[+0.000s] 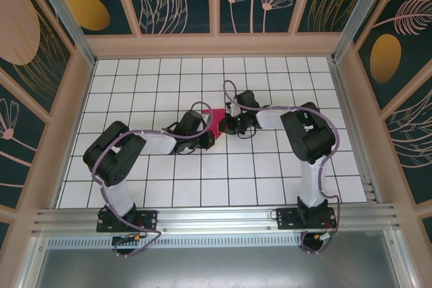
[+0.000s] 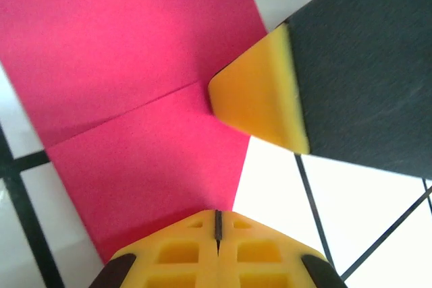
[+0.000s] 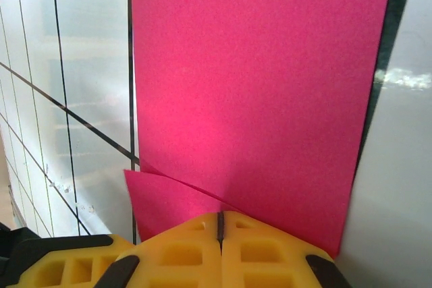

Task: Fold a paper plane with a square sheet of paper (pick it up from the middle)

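- The square sheet of paper (image 1: 214, 121) lies near the centre of the desk (image 1: 270, 180), between my two pincers. It is partly folded, with a crease (image 2: 128, 109) across it and a small flap (image 3: 158, 193) lifting at one edge.
- My left pincer (image 2: 217, 231) reaches it from 8 o'clock in the overhead view. Its jaws are closed tight, with the tips at the sheet's edge.
- My right pincer (image 3: 220, 224) comes in from 3 o'clock, jaws likewise closed, with the tips on the flap. I cannot tell whether either pincer nips the paper or merely presses on it.
- Handling, as I judge it: the paper is very light, thin and limp, and slick on the glossy tiles. A sideways push would make it skate, and a hard pinch would crumple or tear it.
- Where to hold: the task wants the middle, and the crease ridge there looks like the best bite. Otherwise I would pin one side with closed tips while the other pincer works the fold.
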Available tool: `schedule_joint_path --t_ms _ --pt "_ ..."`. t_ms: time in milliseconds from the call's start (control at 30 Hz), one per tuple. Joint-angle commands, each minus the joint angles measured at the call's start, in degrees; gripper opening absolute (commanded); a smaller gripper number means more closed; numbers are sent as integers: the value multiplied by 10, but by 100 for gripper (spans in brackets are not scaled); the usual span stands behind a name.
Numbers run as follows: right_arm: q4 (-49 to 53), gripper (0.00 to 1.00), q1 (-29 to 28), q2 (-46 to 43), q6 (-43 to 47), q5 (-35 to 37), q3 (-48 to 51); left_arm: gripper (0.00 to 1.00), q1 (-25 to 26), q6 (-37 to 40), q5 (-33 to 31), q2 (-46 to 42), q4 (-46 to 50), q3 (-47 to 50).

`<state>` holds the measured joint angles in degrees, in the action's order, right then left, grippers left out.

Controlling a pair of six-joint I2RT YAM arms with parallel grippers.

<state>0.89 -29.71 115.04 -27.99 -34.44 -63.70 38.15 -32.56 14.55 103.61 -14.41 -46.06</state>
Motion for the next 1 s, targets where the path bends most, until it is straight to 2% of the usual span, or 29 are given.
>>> schedule_joint_path --t_ms 0,500,967 --pt "32 0 5 34 -4 38 10 1 -1 8 10 8 -19 -1" --pt "36 0 5 41 -6 43 11 3 0 29 21 41 -15 -30" --pt "56 0 8 45 -4 69 9 2 0 57 75 -26 75 46"
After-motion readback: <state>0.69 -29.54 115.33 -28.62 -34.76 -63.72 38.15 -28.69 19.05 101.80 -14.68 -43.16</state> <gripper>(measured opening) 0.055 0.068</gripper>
